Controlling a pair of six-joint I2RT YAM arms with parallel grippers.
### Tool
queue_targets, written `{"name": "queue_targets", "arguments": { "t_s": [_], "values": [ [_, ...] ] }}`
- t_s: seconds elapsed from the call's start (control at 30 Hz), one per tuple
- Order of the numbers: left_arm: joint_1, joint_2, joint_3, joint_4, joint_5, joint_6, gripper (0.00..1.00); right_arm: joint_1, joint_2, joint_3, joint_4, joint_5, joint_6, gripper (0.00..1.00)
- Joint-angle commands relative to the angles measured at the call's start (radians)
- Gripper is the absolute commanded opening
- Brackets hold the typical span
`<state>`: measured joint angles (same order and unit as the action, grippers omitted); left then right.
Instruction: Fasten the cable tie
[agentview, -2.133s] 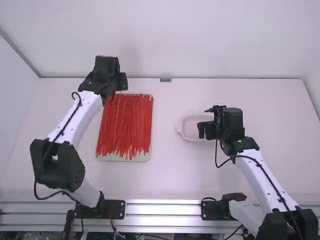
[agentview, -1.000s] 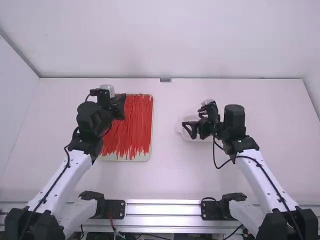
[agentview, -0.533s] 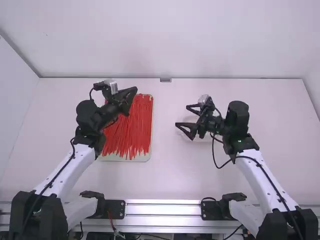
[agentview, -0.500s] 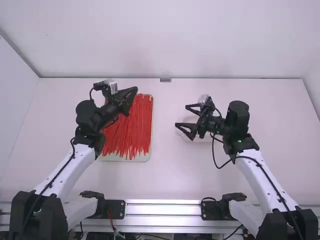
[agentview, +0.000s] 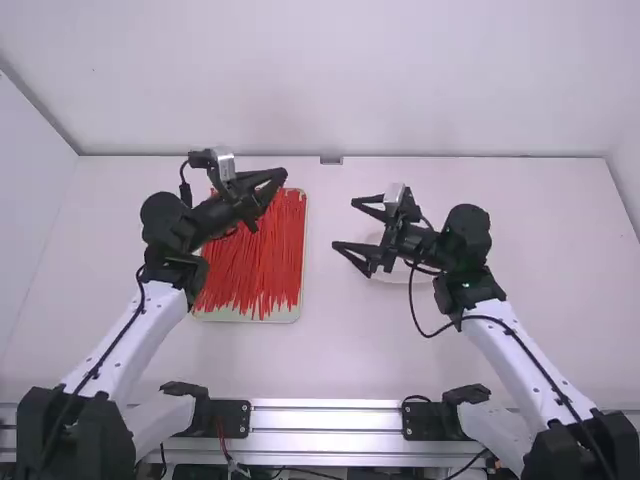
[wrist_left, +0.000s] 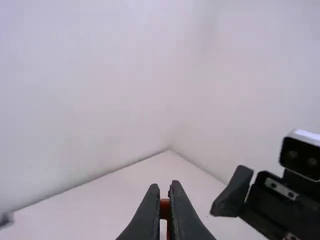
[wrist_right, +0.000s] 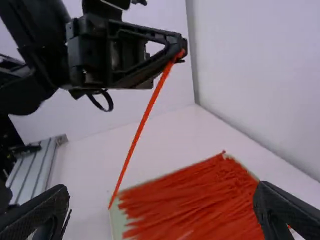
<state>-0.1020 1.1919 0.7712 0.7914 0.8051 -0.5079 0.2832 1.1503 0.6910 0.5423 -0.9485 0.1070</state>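
Currently red cable tie (wrist_right: 145, 120) pinched at tip by left hand (agentview: 281, 178), raised over tray (agentview: 245, 317); right hand (agentview: 346, 225) spread wide nearby

Red cable tie (wrist_right: 145, 117), red pile of ties (agentview: 255, 250), pale tray (agentview: 245, 317), black left claw (agentview: 278, 178) and right claw (agentview: 347, 225), white table (agentview: 340, 330)

Cable tie (wrist_right: 146, 116): thin red plastic, smooth. Left gripper (wrist_right: 181, 51) fingers: black matt plastic. Table (agentview: 340, 330): white, matt, smooth.
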Motion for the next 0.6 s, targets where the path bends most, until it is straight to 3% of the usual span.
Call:
{"name": "queue_targets", "arguments": {
  "t_s": [0.0, 0.37, 0.57],
  "values": [
    [0.002, 0.005, 0.04, 0.026, 0.052, -0.037, 0.02, 0.024, 0.008, 0.027, 0.037, 0.095, 0.074, 0.98],
    [-0.014, 0.14, 0.1, 0.261, 0.149, -0.229, 0.02, 0.058, 0.014, 0.027, 0.189, 0.188, 0.175, 0.98],
    [-0.059, 0.248, 0.134, 0.366, 0.175, -0.274, 0.02, 0.058, 0.121, 0.028, 0.363, 0.186, 0.292, 0.98]
  ]
}}
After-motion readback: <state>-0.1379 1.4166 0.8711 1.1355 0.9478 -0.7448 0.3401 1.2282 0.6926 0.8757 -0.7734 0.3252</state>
